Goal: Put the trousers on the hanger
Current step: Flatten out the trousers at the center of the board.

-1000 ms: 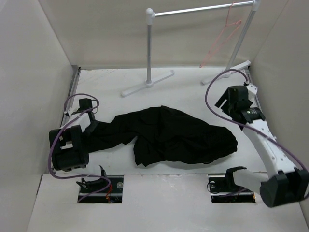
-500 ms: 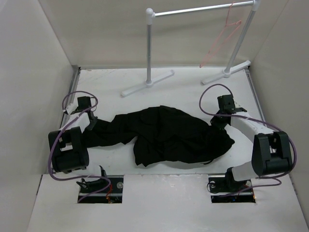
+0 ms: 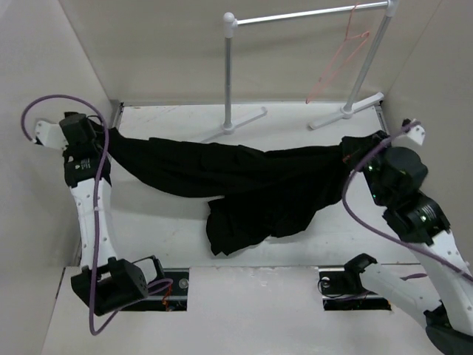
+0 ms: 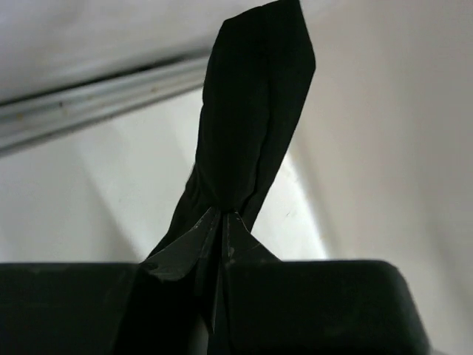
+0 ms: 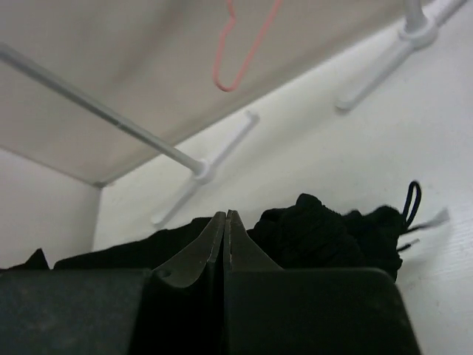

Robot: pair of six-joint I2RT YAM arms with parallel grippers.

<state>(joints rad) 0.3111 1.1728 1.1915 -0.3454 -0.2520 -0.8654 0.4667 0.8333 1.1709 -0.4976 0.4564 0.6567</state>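
The black trousers (image 3: 251, 177) hang stretched across the table between my two grippers, with a loose fold sagging to the table at the middle front. My left gripper (image 3: 105, 137) is raised at the far left and shut on one end; the left wrist view shows a twisted strip of the trousers (image 4: 251, 111) running out from the shut left gripper (image 4: 222, 216). My right gripper (image 3: 364, 151) holds the other end at the right. In the right wrist view the right gripper (image 5: 225, 216) is shut, with the bunched trousers (image 5: 318, 229) just beyond it. The pink hanger (image 3: 341, 63) hangs on the rack's rod, and the hanger (image 5: 244, 52) also shows above the right fingers.
The grey-white clothes rack (image 3: 229, 66) stands at the back, its rod running right and its feet on the table. Its uprights and feet show in the right wrist view. White walls close in on the left, the right and the back.
Both grippers shut on the trousers' ends, then rose and moved apart. The trousers went from a heap on the table to a band stretched between the arms.
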